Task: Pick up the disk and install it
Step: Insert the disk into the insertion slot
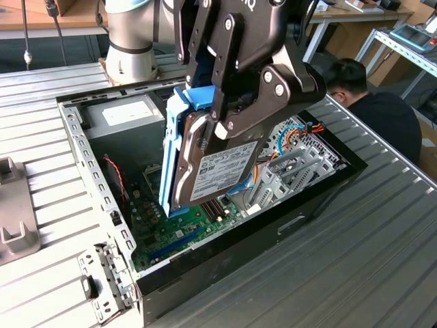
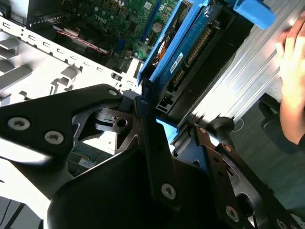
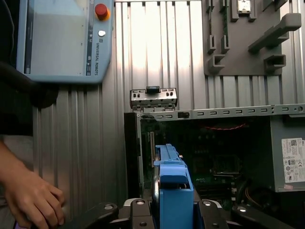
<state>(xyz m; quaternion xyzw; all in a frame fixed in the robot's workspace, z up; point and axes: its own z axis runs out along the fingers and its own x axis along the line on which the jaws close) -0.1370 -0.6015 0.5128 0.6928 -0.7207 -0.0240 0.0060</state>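
A ribbed aluminium table fills the room's foreground, and an open desktop computer case lies on its side on it, black walls up and its inside exposed. At the far edge of the table stands the pale grey base of the robot arm. On the exterior view's right, a person in a dark top bends low beside the table.

The black gripper hangs over the middle of the case. Its fingers are closed narrowly on the disk, one on each flat face near the upper end. The disk is a grey metal hard drive in a light blue carrier, held on edge and tilted, clear of the table, with its lower end pointing down toward the green motherboard. Whether that end touches anything inside the case, I cannot tell.

Inside the case, a grey power supply sits at the far end, and a metal drive cage lies to the exterior view's right of the disk, with blue and orange cables around it.

In the first wrist view, a teach pendant rests on the table, a grey slotted fixture lies beyond the case, and a person's hand rests near the gripper.
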